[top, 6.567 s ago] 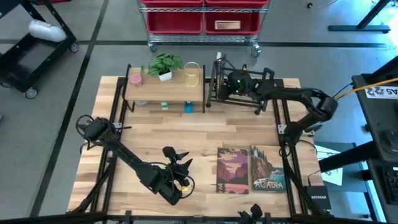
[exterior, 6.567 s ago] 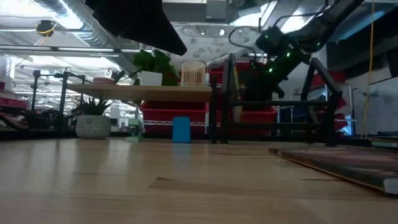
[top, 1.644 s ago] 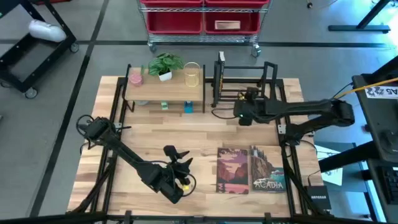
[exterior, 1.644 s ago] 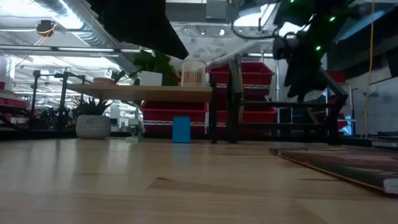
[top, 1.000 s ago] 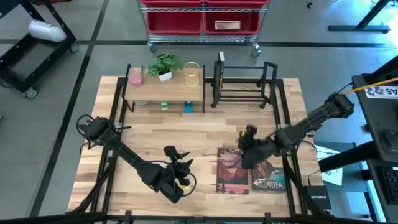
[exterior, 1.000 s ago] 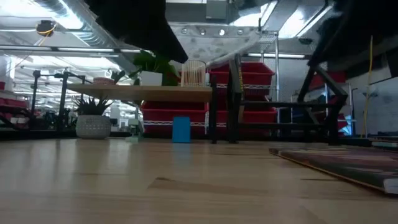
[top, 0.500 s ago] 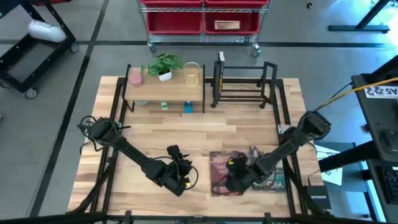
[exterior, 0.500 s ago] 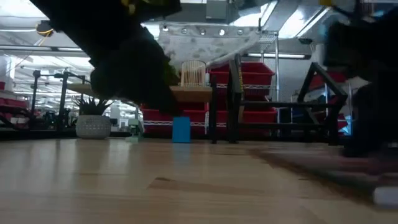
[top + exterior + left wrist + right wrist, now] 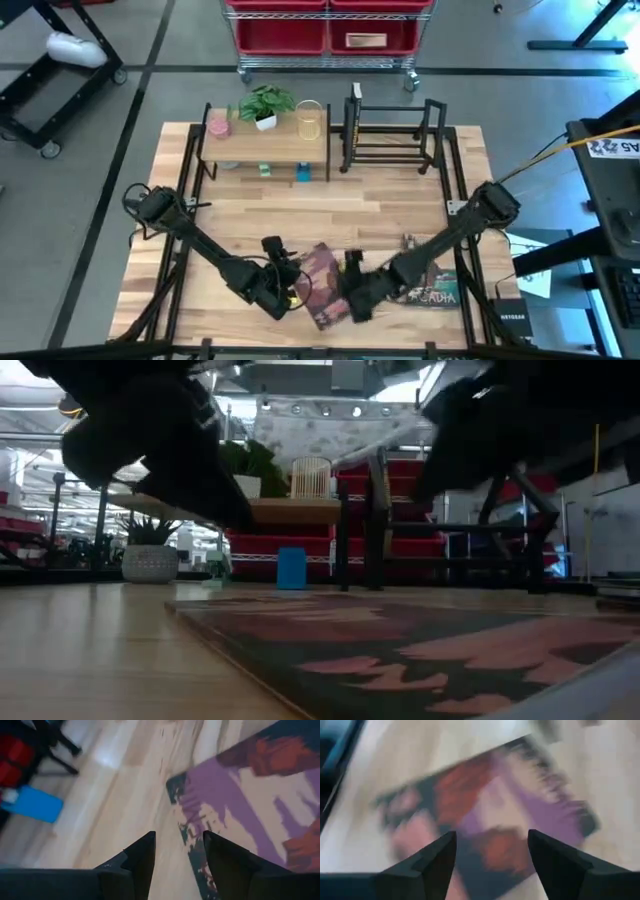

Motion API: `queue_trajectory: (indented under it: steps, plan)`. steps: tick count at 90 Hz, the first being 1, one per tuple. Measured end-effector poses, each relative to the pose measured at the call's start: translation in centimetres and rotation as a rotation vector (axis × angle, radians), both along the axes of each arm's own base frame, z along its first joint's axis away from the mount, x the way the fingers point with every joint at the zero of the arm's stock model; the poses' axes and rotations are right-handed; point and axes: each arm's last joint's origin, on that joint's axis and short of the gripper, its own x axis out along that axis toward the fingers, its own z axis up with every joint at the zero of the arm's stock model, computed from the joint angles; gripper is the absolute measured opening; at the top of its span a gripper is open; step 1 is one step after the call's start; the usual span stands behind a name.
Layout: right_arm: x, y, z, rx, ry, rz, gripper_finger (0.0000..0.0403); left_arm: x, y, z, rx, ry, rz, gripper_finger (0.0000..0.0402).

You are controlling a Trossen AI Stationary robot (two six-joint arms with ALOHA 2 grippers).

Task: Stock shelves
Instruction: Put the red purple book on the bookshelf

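A book with a purple and red cover [image 9: 322,287] lies flat and askew near the table's front edge. My right gripper [image 9: 352,292] is over its right part, fingers open [image 9: 491,837]. My left gripper [image 9: 288,285] stands open at the book's left edge [image 9: 177,839]; I cannot tell whether it touches. A second book, lettered ACADIA [image 9: 437,294], lies partly under my right arm. At the back stand the wood-topped shelf [image 9: 265,148] and the black rack [image 9: 392,140], which has one thin book [image 9: 355,98] upright at its left end. My right gripper comes at the book's cover [image 9: 485,815] from above, slanting in from the table's right, with open fingers [image 9: 437,857] spread over it. The fingertips are above the cover, not touching it. The book lies flat on the table.
On the shelf's top stand a pink cup [image 9: 218,125], a potted plant [image 9: 265,105] and a pale glass [image 9: 309,119]; small blue and green items [image 9: 302,172] sit under it. A cart with red bins [image 9: 325,30] stands beyond the table's far edge.
My right gripper has come down toward the near edge onto the left book, then gone toward the table's left. The book has slid left along the table with it and turned about, away from the ACADIA book. My left gripper has barely moved.
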Motion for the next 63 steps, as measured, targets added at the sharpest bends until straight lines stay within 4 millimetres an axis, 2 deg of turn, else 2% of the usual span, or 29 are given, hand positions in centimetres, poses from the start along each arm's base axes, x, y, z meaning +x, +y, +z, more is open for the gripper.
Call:
queue_trajectory:
  steps: [15, 28, 34, 42, 58, 63]
  plan:
    - [-1.8, 3.0, -2.1, -0.107, 0.027, 0.179, 0.0231, 0.4, 1.7, -2.5, -0.197, 0.044, 0.007, 0.0153]
    - [-1.6, 4.4, -4.4, -0.213, -0.048, 0.165, 0.0231, 0.0, 2.4, -3.9, -0.272, -0.038, 0.034, 0.0153]
    - [-1.4, 4.3, -5.9, -0.306, -0.076, 0.110, 0.0231, -0.2, 2.7, -4.3, -0.294, -0.049, 0.060, 0.0153]
    - [-1.5, 3.9, -6.6, -0.401, -0.078, 0.067, 0.0231, -0.4, 2.8, -4.6, -0.318, -0.035, 0.072, 0.0153]
    - [-3.0, 1.3, -6.7, -0.658, 0.032, -0.038, 0.0222, -1.2, 1.6, -4.4, -0.367, -0.033, 0.058, 0.0153]
    - [-3.7, 0.6, -6.2, -0.707, 0.063, -0.075, 0.0215, -1.4, 1.1, -4.3, -0.394, -0.039, 0.059, 0.0153]
